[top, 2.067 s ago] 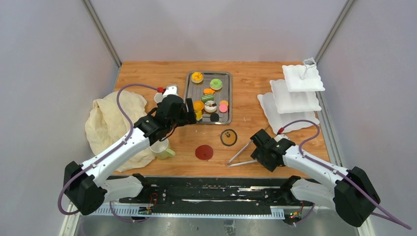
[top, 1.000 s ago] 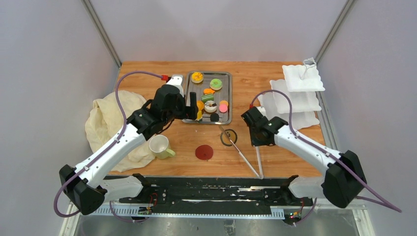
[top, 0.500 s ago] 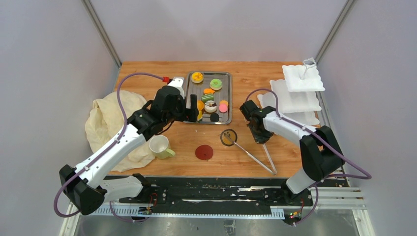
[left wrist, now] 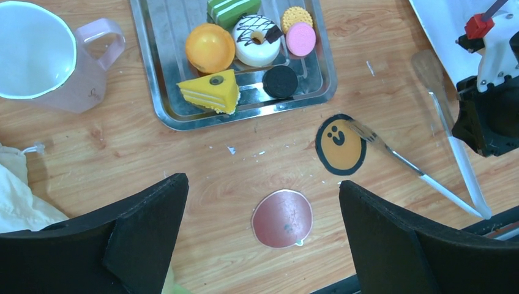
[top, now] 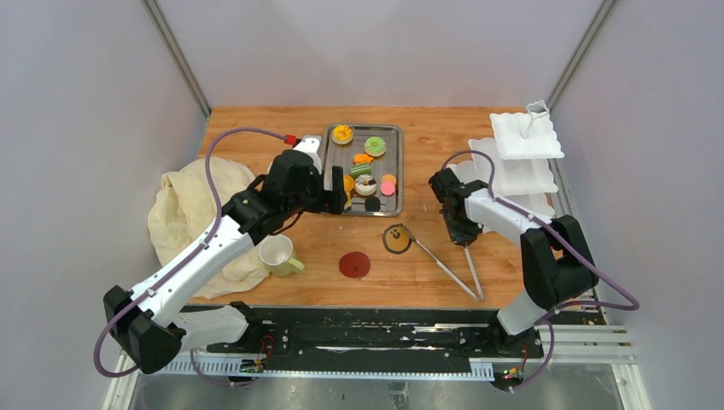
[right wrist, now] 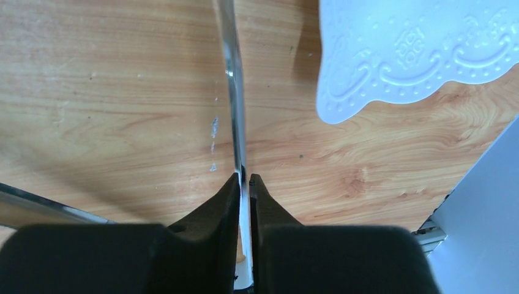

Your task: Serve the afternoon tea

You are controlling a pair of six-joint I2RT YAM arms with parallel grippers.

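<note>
Colourful pastries (top: 365, 166) lie in the steel tray (top: 399, 171), among them a yellow cake wedge (left wrist: 211, 90) and an orange dome (left wrist: 210, 48). My left gripper (top: 337, 192) hovers open by the tray's near left corner, and in the left wrist view the left gripper (left wrist: 263, 187) frames the red coaster (left wrist: 282, 218) far below. The yellow smiley coaster (top: 396, 238) lies beside it. A pink mug (left wrist: 43, 58) stands left of the tray, a pale mug (top: 277, 254) on the cloth's edge. My right gripper (right wrist: 243, 180) is shut on one arm of the metal tongs (right wrist: 232, 92), close to the white tiered stand (top: 512, 171).
A cream cloth (top: 192, 213) is heaped at the left under my left arm. The tongs (top: 444, 265) splay away from the front edge, one tip over the yellow coaster. The stand's scalloped bottom plate (right wrist: 416, 49) is just right of my right gripper.
My right arm has swung the tongs from the front edge back toward the stand, turning them. The left gripper moved slightly toward the tray and stayed open.
</note>
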